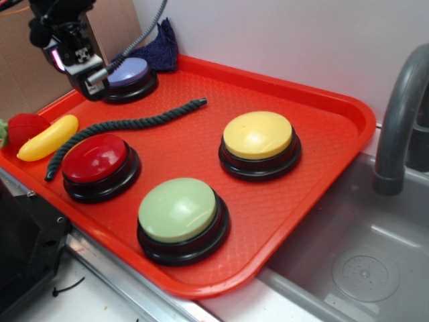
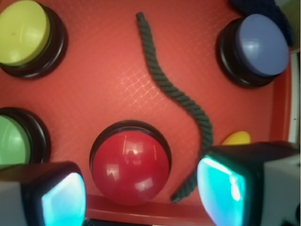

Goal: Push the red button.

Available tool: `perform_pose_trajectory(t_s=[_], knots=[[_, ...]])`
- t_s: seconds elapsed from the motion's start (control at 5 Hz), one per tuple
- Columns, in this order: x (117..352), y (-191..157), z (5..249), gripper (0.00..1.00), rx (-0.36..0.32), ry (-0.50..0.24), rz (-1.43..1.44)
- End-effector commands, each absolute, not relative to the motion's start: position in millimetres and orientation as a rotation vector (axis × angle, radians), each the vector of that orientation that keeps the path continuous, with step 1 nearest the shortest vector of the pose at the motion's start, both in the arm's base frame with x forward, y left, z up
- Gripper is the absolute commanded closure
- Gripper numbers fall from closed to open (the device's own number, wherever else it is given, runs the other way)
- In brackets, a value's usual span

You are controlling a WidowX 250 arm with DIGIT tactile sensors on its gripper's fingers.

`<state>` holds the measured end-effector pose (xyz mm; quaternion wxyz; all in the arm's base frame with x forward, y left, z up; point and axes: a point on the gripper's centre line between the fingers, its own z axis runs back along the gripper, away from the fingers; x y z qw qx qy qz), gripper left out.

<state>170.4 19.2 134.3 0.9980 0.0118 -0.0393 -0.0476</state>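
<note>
Not pressed yet. Red button [image 1: 95, 158] near left on tray [image 1: 322, 134], beside rope [image 1: 120, 125]. Fingers [image 2: 141, 197] spread wide, empty, hovering far left by blue button [image 1: 127, 71]. Left to do: move over, descend, press.

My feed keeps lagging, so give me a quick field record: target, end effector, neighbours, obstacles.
target: red button, on the red tray, front-left
end effector: open, above the tray, no contact with the red button
neighbours: green button, yellow button, blue button
obstacles: dark rope curving beside the red button
on tray: toy banana, toy strawberry at the left edge
</note>
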Motion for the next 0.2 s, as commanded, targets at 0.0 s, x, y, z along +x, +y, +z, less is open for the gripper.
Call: perform_pose_trajectory(t_s=[0.0], knots=[[176.3,19.3,158.7,0.00,0.047,-0.147,-0.088]])
